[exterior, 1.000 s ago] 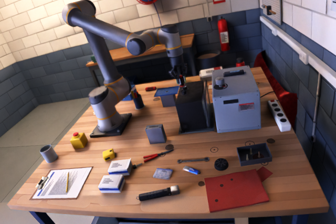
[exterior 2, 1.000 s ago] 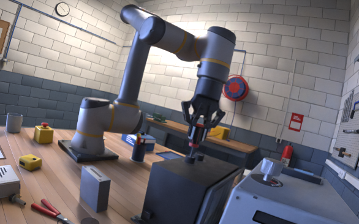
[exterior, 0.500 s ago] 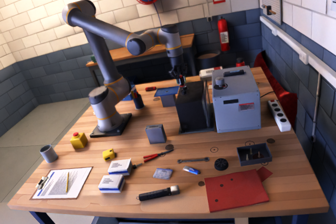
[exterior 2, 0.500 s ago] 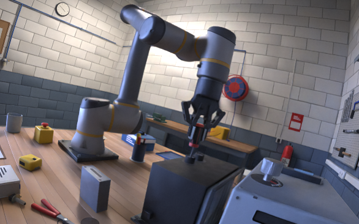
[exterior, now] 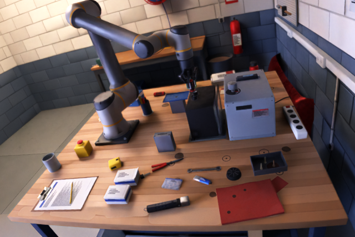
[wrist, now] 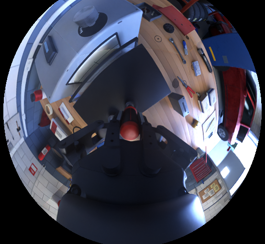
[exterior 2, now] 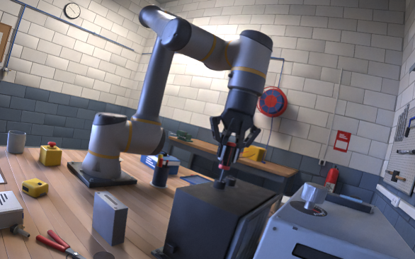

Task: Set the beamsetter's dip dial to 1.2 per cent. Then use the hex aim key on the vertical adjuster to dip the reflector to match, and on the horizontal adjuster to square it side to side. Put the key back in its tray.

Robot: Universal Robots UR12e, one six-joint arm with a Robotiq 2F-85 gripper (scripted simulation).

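Note:
At the middle of the bench the dark headlamp housing [exterior: 204, 112] stands against the grey beamsetter [exterior: 249, 104], whose round dip dial [exterior 2: 312, 195] sits on its top face. Two small adjuster knobs [exterior 2: 224, 182] rise from the housing's rear top edge. Directly above them my gripper [exterior 2: 228, 153] grips the red-and-black hex aim key [exterior 2: 226, 155] upright, its tip down on the nearer adjuster. From the wrist camera the key's red end cap [wrist: 129, 129] shows between my fingers over the housing's top. The blue key tray [exterior: 175, 96] stands just behind the housing.
Behind the bench run a second workbench, a fire extinguisher [exterior: 236, 36] and a hose reel. My arm's base [exterior: 114, 119] stands at the left. Pliers [exterior: 165, 164], a spanner [exterior: 204, 169], small boxes, a clipboard [exterior: 65, 192], a parts bin [exterior: 268, 162] and a red mat [exterior: 249, 199] lie along the front.

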